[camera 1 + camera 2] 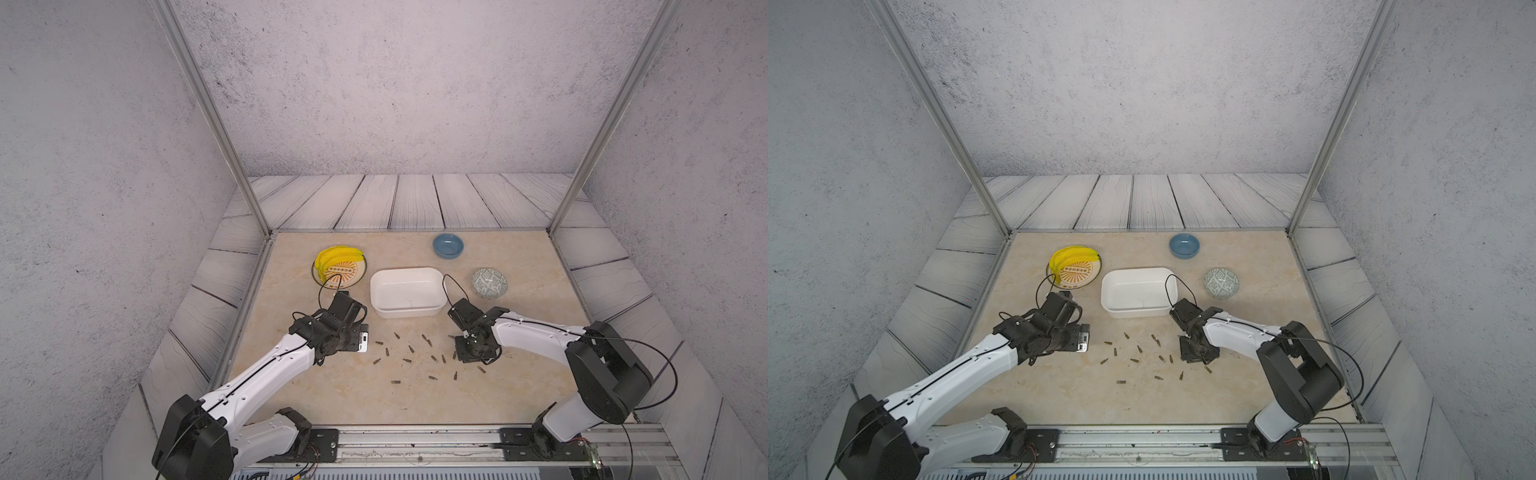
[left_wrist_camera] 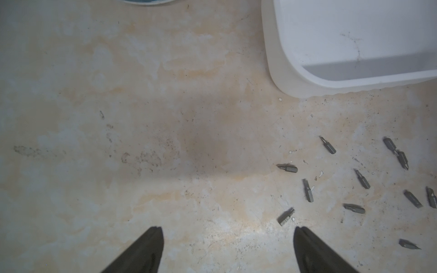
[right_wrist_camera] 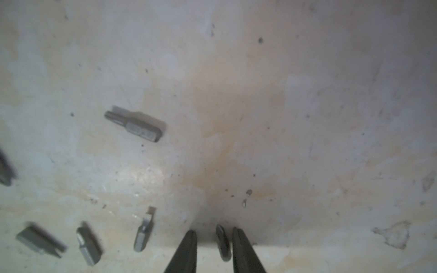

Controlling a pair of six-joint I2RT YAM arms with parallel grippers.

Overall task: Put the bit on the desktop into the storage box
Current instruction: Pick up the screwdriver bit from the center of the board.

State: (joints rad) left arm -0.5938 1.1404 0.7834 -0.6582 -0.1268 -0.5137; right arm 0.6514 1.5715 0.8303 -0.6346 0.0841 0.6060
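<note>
Several small grey bits (image 1: 411, 349) lie scattered on the beige desktop (image 1: 332, 395), in front of the white storage box (image 1: 405, 311), which holds nothing. In the right wrist view my right gripper (image 3: 214, 231) is down at the desktop with its jaws narrowed around one bit (image 3: 222, 243). That bit lies against one finger, and a gap is left to the other finger. My left gripper (image 2: 227, 228) hovers wide open over bare desktop, left of the bits, with one bit (image 2: 286, 216) just beyond one fingertip. The box corner (image 2: 295, 78) shows ahead of it.
A patterned plate with yellow bananas (image 1: 338, 270) stands at the back left. A blue bowl (image 1: 448, 245) and a grey-green patterned bowl (image 1: 489, 282) stand at the back right. Grey plank panels ring the desktop, and a metal rail (image 1: 415, 440) runs along the front.
</note>
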